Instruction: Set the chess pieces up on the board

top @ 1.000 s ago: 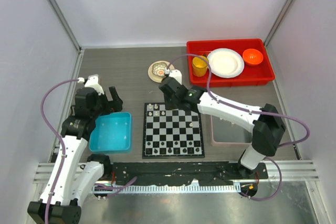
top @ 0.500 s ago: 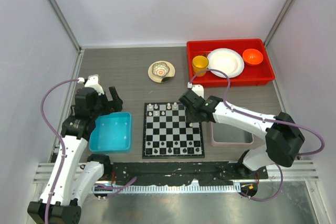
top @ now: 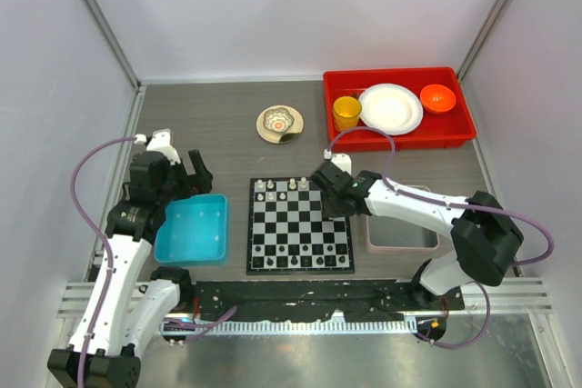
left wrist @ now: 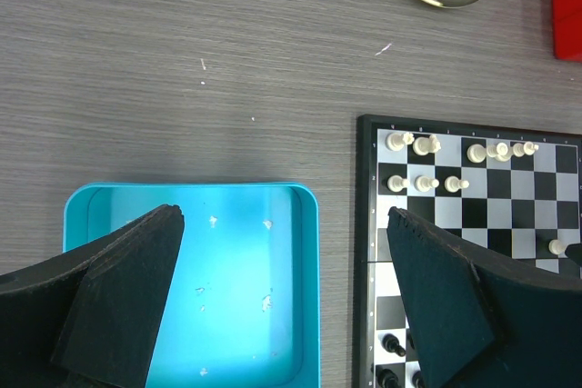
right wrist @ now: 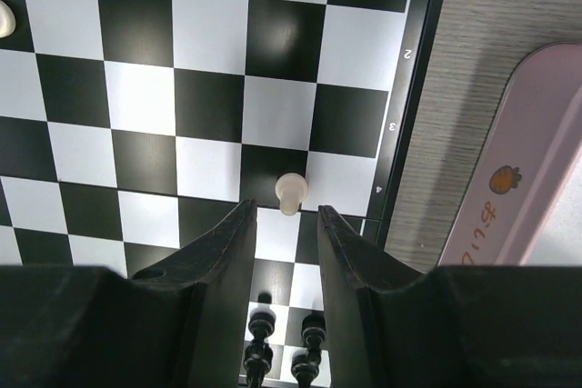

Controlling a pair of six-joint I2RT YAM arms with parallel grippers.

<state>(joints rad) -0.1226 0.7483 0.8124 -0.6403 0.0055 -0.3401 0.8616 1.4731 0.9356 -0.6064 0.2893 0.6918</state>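
Right gripper (right wrist: 286,213) sits low over the board (right wrist: 209,34), towards its right side. Jaws narrow, a slim gap between them, nothing clasped. A lone cream pawn (right wrist: 291,193) stands just past the fingertips, close to the board's right border and about mid-board. It looks free-standing from the wrist view.

Off the board's left side, the left gripper (left wrist: 286,217) hangs over a blue bin (left wrist: 309,297), jaws as wide as they go and empty. The bin shows only pale flecks, too small to name.

So where does the setup stand? In the board's far-left corner there is a short back row of cream pieces (left wrist: 423,144), with three pawns (left wrist: 426,184) lined up just in front of them. Dark pieces (right wrist: 264,302) crowd the board's near edge, though the count is too fine to tell.

My read: well past halfway, but not done. The cream ranks cover only the board's left part, their right-hand squares are bare, and that stray pawn looks a long way from its home rank — some left to place.
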